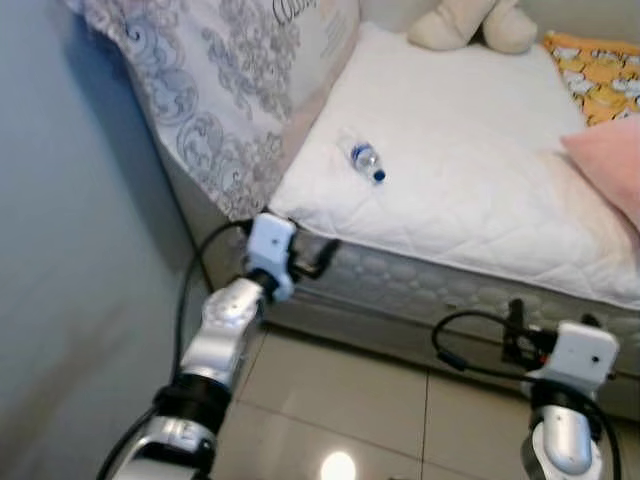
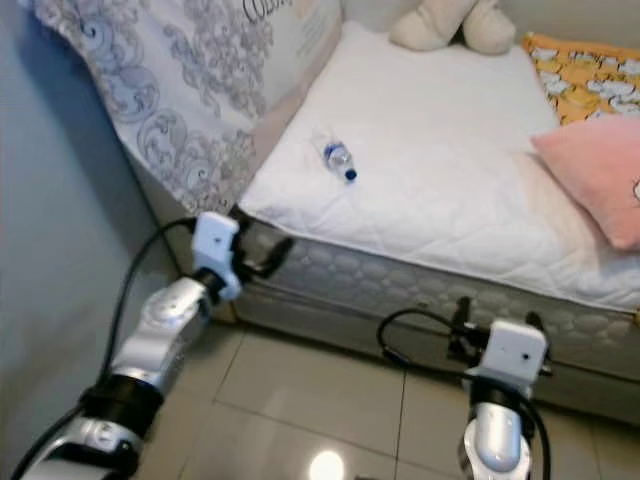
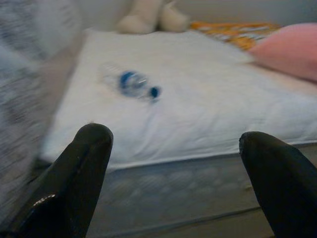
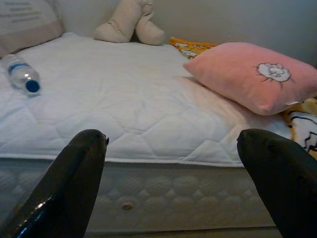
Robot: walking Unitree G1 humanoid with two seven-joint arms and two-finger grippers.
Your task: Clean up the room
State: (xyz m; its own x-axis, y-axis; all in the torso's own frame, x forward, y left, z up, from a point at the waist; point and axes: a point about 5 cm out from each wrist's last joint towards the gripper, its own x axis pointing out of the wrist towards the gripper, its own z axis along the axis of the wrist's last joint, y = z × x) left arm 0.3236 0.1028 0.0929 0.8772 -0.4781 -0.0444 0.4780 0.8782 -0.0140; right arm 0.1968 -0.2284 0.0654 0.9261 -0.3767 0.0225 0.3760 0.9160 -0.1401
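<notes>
A clear plastic water bottle [image 1: 366, 160] with a blue cap lies on its side on the white mattress [image 1: 470, 180], near the mattress's left front corner. My left gripper [image 1: 318, 257] is raised in front of that corner, just below the mattress edge and short of the bottle. In the left wrist view its fingers stand open with nothing between them, and the bottle [image 3: 133, 85] lies ahead of them. My right gripper [image 1: 515, 322] hangs lower, in front of the bed's side. It is open and empty in the right wrist view, where the bottle [image 4: 22, 73] lies far off to one side.
A large grey-patterned pillow [image 1: 220, 90] leans at the bed's left. A pink pillow [image 1: 610, 165], an orange patterned blanket [image 1: 600, 75] and a beige plush toy [image 1: 470, 25] lie further back. A blue-grey wall [image 1: 70, 250] is close on my left. The floor [image 1: 330, 400] is tiled.
</notes>
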